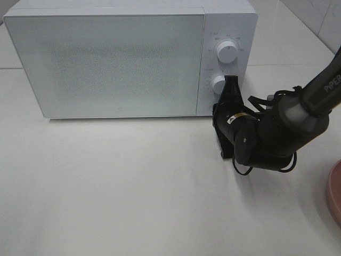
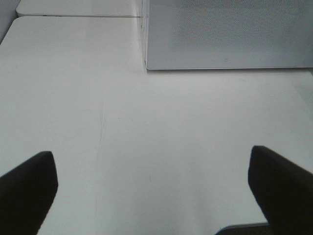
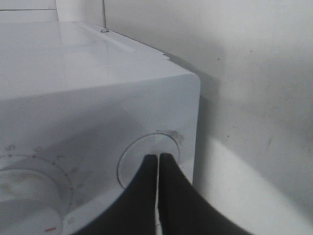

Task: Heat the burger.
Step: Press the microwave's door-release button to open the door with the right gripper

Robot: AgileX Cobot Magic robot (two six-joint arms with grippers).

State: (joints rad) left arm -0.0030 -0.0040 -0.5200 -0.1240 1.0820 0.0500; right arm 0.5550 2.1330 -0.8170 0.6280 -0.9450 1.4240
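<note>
The burger shows in no view. The white microwave (image 1: 112,58) stands at the back of the table with its door shut. My right gripper (image 1: 230,81) is shut and empty. Its black tips (image 3: 158,156) press together against a round white button (image 3: 134,156) on the control panel, beside a numbered dial (image 3: 29,196). My left gripper (image 2: 156,196) is open with nothing between its dark fingers (image 2: 27,191). It hovers over bare table in front of the microwave's door (image 2: 225,34), and it does not show in the exterior view.
Two white knobs, an upper knob (image 1: 227,52) and a lower knob (image 1: 217,84), sit on the microwave's right panel. The rim of a pink plate (image 1: 335,194) pokes in at the right edge. The right arm (image 1: 282,128) reaches in from the right.
</note>
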